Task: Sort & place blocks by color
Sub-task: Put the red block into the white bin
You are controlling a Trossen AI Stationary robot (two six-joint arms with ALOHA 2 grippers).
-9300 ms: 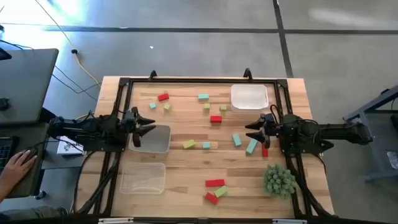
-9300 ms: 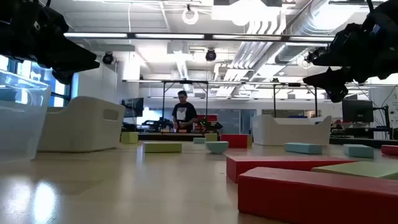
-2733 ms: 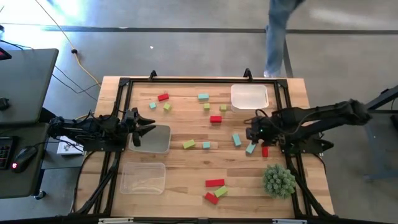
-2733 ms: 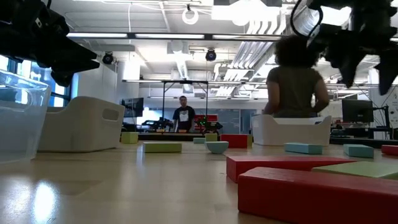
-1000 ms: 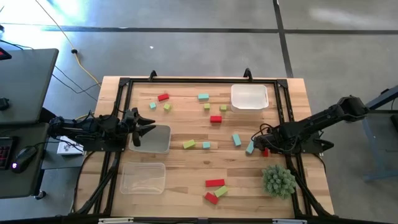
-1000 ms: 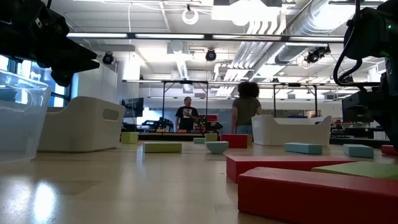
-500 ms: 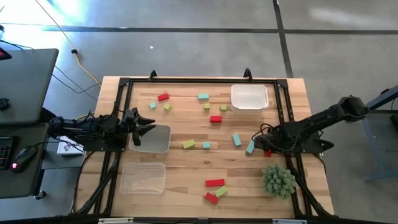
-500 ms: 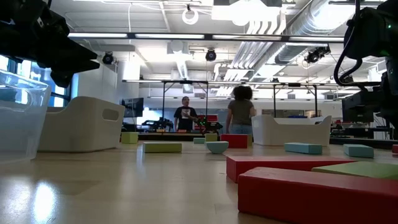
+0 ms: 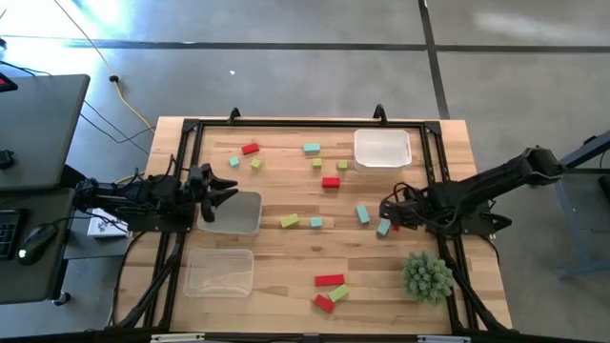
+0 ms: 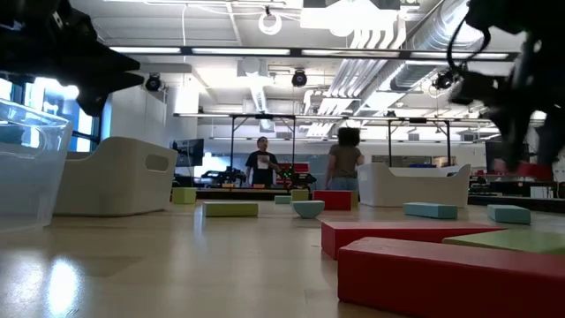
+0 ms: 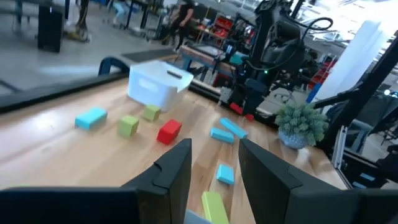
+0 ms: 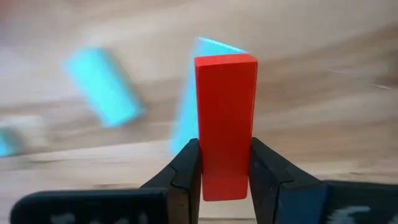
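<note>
Only the right wrist view shows the right gripper (image 12: pixel 225 168) jaws clamping a red block (image 12: pixel 225 124); left gripper (image 11: pixel 214 163) jaws gape.

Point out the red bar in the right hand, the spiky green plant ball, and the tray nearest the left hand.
red bar (image 12: pixel 225 124), right wrist view, middle of its face.
plant ball (image 9: pixel 427 276), high view, centre.
tray (image 9: pixel 250 225), high view, rim.

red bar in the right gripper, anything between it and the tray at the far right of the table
Nothing visible blocks it. The right gripper is shut on the red bar, lifted over two teal bars. The white tray lies beyond, with bare wood between, and the other blocks sit off to the side of that path.
</note>
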